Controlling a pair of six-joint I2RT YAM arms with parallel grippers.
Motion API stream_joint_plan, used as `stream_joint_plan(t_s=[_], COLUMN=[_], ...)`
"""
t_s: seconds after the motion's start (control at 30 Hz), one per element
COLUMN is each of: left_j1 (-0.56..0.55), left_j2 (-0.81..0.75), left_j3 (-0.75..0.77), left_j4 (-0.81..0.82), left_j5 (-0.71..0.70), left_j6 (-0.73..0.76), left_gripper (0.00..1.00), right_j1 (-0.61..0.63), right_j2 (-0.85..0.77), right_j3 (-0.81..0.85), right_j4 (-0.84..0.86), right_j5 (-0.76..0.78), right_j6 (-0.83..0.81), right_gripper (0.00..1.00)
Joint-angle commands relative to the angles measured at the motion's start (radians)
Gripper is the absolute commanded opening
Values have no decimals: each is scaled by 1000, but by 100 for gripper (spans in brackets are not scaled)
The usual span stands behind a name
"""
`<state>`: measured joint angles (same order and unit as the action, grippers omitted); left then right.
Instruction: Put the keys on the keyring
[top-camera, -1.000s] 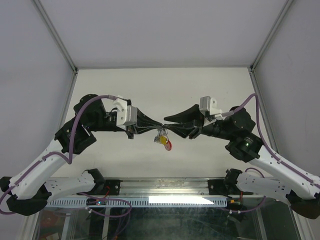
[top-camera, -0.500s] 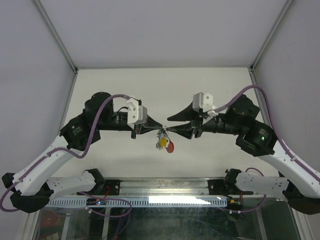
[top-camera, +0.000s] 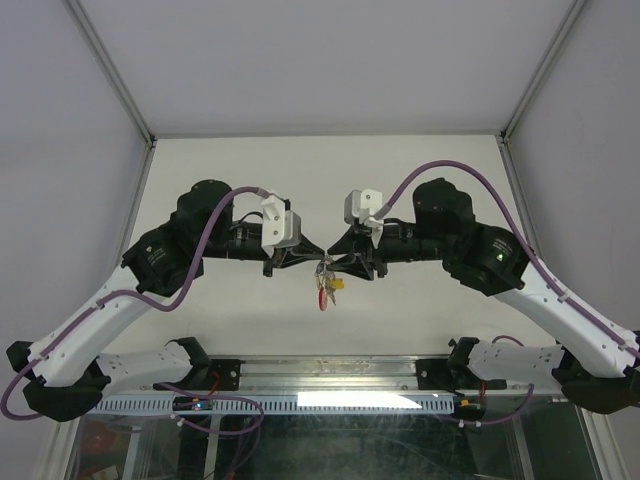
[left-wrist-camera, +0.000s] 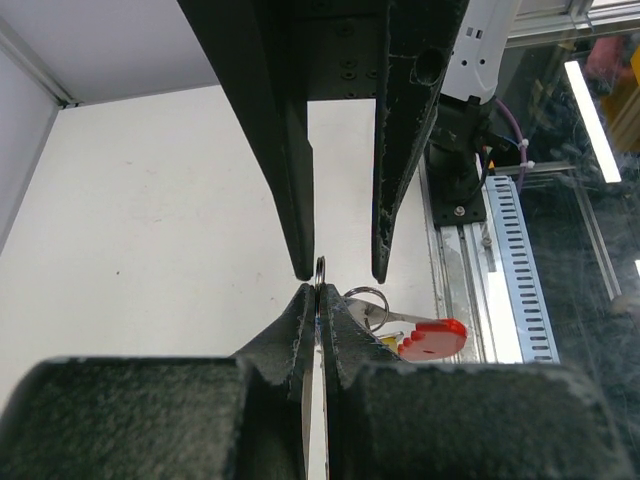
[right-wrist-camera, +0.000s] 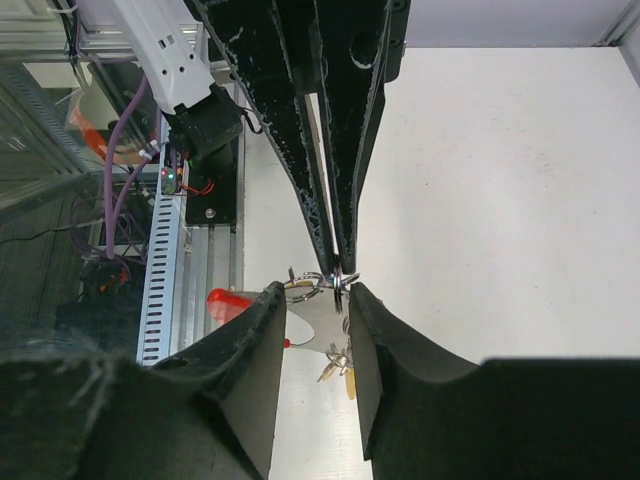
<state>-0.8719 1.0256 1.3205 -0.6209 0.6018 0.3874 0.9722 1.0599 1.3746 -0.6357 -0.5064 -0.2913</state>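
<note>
The keyring (left-wrist-camera: 320, 268) is a thin silvery loop seen edge-on, pinched in my left gripper (left-wrist-camera: 318, 290), which is shut on it above the table. A red-headed key (left-wrist-camera: 435, 340) and a yellow one hang from it on a second small ring (left-wrist-camera: 368, 300). My right gripper (right-wrist-camera: 315, 300) is open, its fingertips either side of the keyring (right-wrist-camera: 340, 280) without clamping it. The red key (right-wrist-camera: 228, 300) and yellow key (right-wrist-camera: 348, 385) dangle below. In the top view the left gripper (top-camera: 308, 262) and right gripper (top-camera: 337, 264) meet tip to tip, with the keys (top-camera: 324, 290) hanging under them.
The white table (top-camera: 330, 170) lies under both arms, with grey walls on three sides. The metal rail (top-camera: 330, 375) with the arm bases runs along the near edge. A slotted cable duct (left-wrist-camera: 515, 270) lies next to it.
My right gripper has turned, still right up at the left gripper's tips. The key bunch has swung, and the red key now hangs straight down. The left arm has shifted slightly right.
</note>
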Motion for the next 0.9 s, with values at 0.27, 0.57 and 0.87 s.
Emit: stream_joint_plan(t_s=[0.27, 0.57, 0.87], left_j1=[-8, -9, -10], left_j2=[18, 18, 13], left_j3=[73, 77, 80], left_j4=[-31, -40, -42], left_j5=[21, 25, 39], left_j6=[49, 54, 60], left_gripper=[0, 0, 0], right_j1=[3, 3, 4], right_j2=[21, 41, 53], right_j3=[69, 70, 85], right_j4=[-20, -28, -49], right_j5=[-21, -24, -26], right_j6=[-26, -28, -33], right_gripper=[21, 18, 7])
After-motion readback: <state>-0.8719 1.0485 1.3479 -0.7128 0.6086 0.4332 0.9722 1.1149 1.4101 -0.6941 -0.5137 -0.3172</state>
